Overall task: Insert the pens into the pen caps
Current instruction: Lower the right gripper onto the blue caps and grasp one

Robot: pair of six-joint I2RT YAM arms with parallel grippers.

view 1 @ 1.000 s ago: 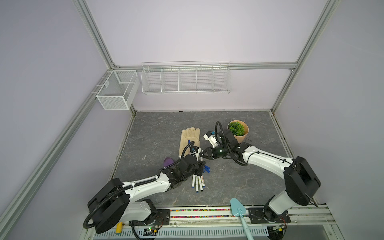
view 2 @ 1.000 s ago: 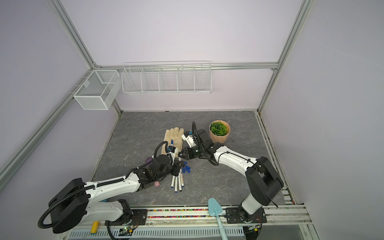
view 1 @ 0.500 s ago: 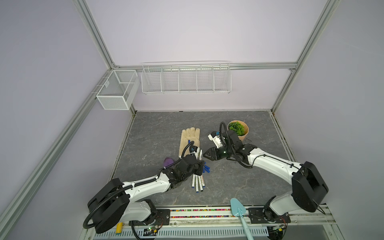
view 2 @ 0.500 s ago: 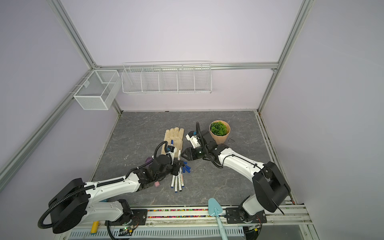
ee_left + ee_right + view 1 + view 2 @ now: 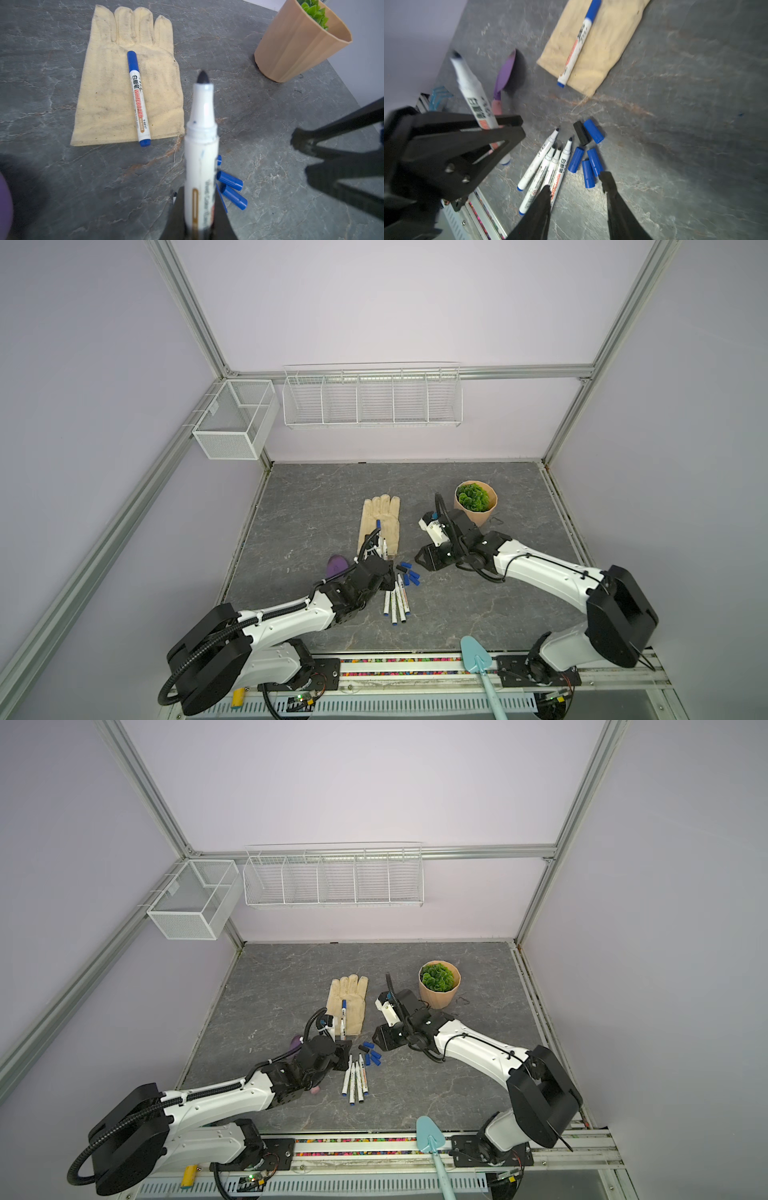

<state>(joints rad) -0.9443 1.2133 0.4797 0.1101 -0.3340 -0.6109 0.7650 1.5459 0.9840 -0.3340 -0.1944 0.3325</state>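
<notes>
My left gripper [image 5: 199, 193] is shut on an uncapped white pen [image 5: 200, 128] whose dark tip points up and away from the table; it shows too in the right wrist view as the held pen [image 5: 471, 91]. My right gripper [image 5: 576, 182] is open and empty, a little above the pen caps [image 5: 593, 131], several blue ones and a black cap [image 5: 581, 133]. Several uncapped pens [image 5: 397, 601] lie side by side near the caps [image 5: 409, 574]. A capped pen [image 5: 138, 97] lies on the cream glove [image 5: 104, 99]. In both top views the grippers [image 5: 384, 572] [image 5: 422, 561] face each other.
A tan pot with a green plant [image 5: 476, 502] stands behind the right arm. A purple trowel [image 5: 336, 566] lies left of my left gripper, and a teal trowel [image 5: 476, 659] rests on the front rail. Wire baskets [image 5: 372, 396] hang on the back wall.
My right gripper has opened and drawn back to the right, away from the pen held by my left gripper. The left arm has moved a little to the left.
</notes>
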